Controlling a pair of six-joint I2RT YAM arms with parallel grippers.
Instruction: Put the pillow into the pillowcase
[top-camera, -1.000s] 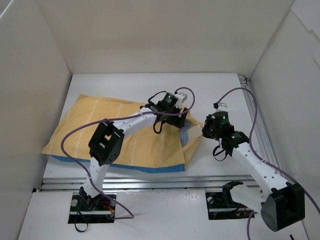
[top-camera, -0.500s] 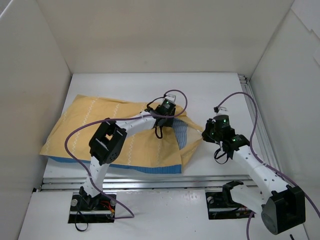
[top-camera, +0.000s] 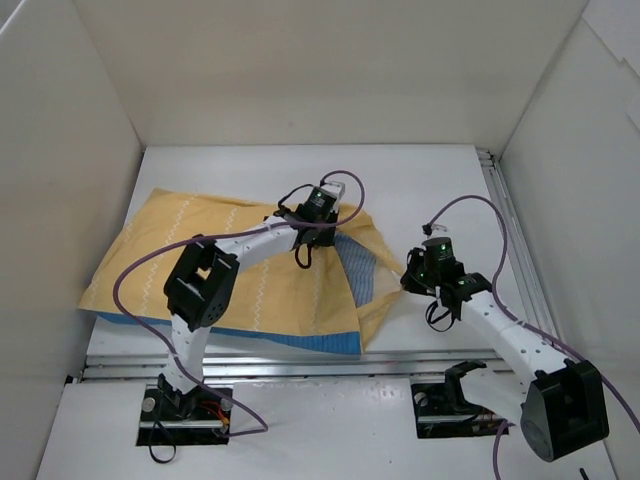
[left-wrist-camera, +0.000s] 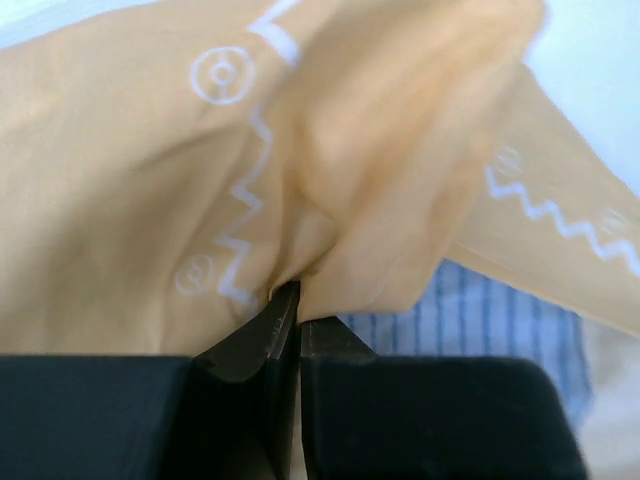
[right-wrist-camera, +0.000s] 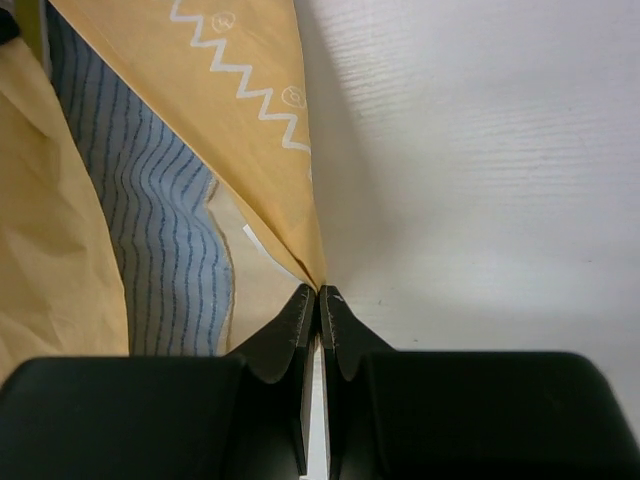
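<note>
The yellow-orange pillowcase (top-camera: 230, 265), printed with white zigzags and edged in blue, lies flat across the left and middle of the table (top-camera: 430, 180). My left gripper (top-camera: 320, 216) is shut on a bunched fold of its upper layer (left-wrist-camera: 330, 240), near the mouth. My right gripper (top-camera: 408, 274) is shut on the pointed right corner of the pillowcase (right-wrist-camera: 300, 230), just above the table. Between the two grips the mouth gapes. Inside it shows the pillowcase's own blue-striped inner fabric; no pillow is in view.
White walls (top-camera: 70, 180) enclose the table on the left, back and right. A metal rail (top-camera: 300, 365) runs along the near edge, another along the right side (top-camera: 515, 250). Purple cables (top-camera: 480, 215) loop over both arms. Bare white tabletop (right-wrist-camera: 480, 180) lies right of the pillowcase.
My left gripper has shut on the pillowcase's upper layer and moved left, drawing the fold with it. The right gripper has kept its grip and shifted slightly nearer.
</note>
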